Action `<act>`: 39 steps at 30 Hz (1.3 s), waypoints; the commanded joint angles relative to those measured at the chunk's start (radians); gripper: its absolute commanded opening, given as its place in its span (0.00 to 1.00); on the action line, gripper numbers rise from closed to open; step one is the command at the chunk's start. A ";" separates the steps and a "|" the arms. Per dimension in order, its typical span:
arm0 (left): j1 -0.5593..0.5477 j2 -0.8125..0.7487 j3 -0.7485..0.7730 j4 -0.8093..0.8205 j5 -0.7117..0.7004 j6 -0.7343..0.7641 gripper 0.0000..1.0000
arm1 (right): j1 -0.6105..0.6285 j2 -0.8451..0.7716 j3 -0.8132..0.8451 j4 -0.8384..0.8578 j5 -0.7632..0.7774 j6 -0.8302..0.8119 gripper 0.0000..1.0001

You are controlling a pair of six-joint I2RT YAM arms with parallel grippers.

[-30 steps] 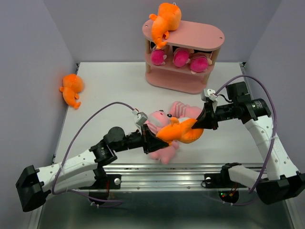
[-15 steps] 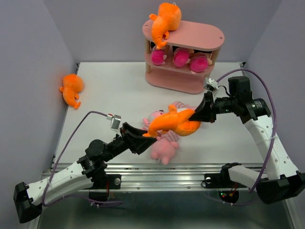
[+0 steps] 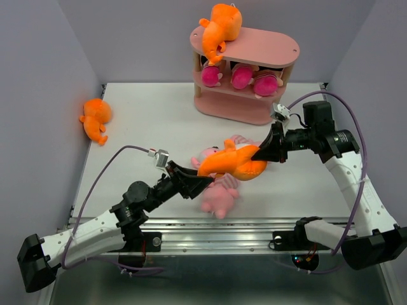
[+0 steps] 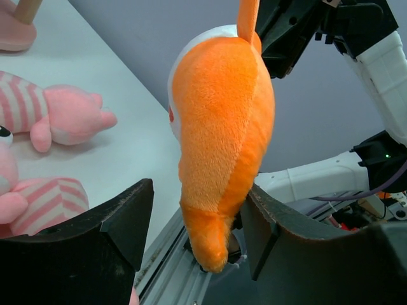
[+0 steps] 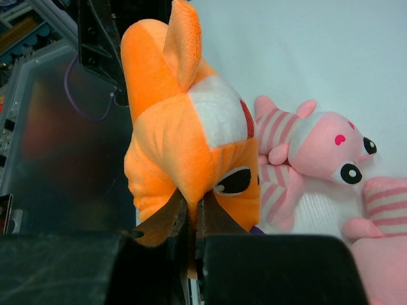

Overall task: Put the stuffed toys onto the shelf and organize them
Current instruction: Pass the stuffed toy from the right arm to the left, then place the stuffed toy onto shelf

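The orange monster (image 3: 230,164) hung in the air over the front half of the table (image 3: 159,114), stretched roughly level, above two pink pigs. The right jaws were pressed together on a fold of its plush at the end nearer the right wall. The left jaws stood spread on either side of its other end; in the left wrist view one side was touching it or nearly so, the other stood just apart.

The near pig (image 3: 219,197) lay close to the table's front edge, just beside the metal rail (image 3: 222,223). The far pig (image 3: 240,143) lay partly hidden under the held toy. White table showed between these and the shelf (image 3: 267,54), which stood at the back, right of centre.

On the shelf's top tier a third orange monster (image 3: 219,28) sat at the left end, one limb hanging over the rim – the rest of that tier showed bare pink. Three dolls (image 3: 241,76) filled the middle tier side by side. A second orange monster (image 3: 95,117) lay against the table's left edge, well apart from everything else.

The left arm (image 3: 121,216) reached low and slanted from its base at the front left towards the centre. The right arm (image 3: 350,171) rose along the right wall, bent at the elbow, and its forearm ran back leftward, nearly level.
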 commanded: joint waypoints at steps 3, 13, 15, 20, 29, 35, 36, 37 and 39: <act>-0.002 0.032 0.073 0.103 -0.018 0.034 0.63 | 0.003 0.002 0.005 -0.024 -0.019 -0.046 0.01; 0.000 0.038 0.090 0.103 -0.009 0.050 0.64 | 0.003 0.017 -0.004 -0.030 0.029 -0.075 0.01; 0.000 0.058 0.104 0.102 -0.006 0.055 0.56 | 0.003 0.019 0.000 -0.030 0.032 -0.077 0.01; -0.002 0.087 0.126 0.103 -0.003 0.066 0.20 | 0.003 0.011 0.005 -0.025 0.044 -0.072 0.01; 0.000 0.023 0.130 0.048 -0.053 0.118 0.00 | 0.003 -0.015 -0.012 -0.007 0.075 -0.063 0.39; 0.000 -0.005 0.249 -0.097 -0.156 0.249 0.00 | 0.003 -0.088 -0.024 0.116 0.269 0.037 1.00; 0.000 -0.004 0.277 -0.152 -0.172 0.273 0.00 | 0.003 -0.114 -0.032 0.161 0.363 0.054 1.00; 0.000 0.002 0.303 -0.174 -0.185 0.296 0.00 | 0.003 -0.128 -0.064 0.183 0.406 0.089 1.00; 0.000 0.022 0.383 -0.226 -0.218 0.363 0.00 | 0.003 -0.161 -0.113 0.244 0.480 0.103 1.00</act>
